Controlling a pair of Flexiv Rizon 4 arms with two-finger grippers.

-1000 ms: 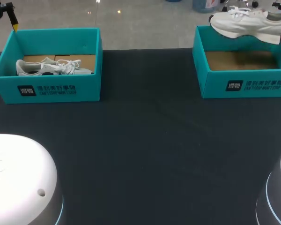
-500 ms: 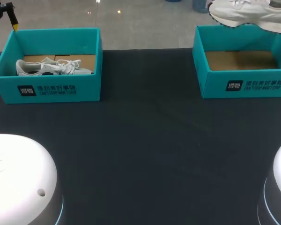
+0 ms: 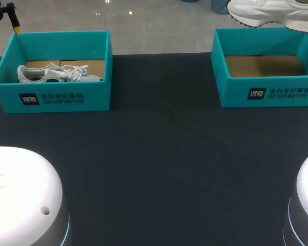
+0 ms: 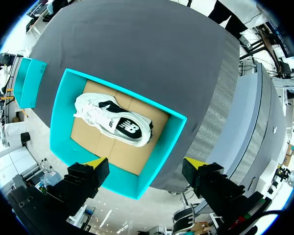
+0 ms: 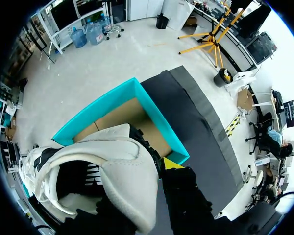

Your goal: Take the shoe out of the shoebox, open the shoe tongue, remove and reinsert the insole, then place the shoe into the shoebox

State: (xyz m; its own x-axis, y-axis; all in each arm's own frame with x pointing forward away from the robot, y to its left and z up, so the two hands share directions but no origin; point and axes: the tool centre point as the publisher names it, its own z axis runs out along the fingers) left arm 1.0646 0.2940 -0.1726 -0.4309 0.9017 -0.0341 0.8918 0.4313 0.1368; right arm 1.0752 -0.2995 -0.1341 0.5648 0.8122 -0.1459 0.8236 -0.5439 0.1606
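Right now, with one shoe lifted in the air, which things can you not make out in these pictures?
- Head view: the lifted shoe is cut by the upper edge; the right claw holding it is out of frame.
- Right wrist view: the shoe's inside is dark, so no insole shows; the shoe covers most of the claw.
- Left wrist view: the boxed shoe lies on its side; its insole is hidden.
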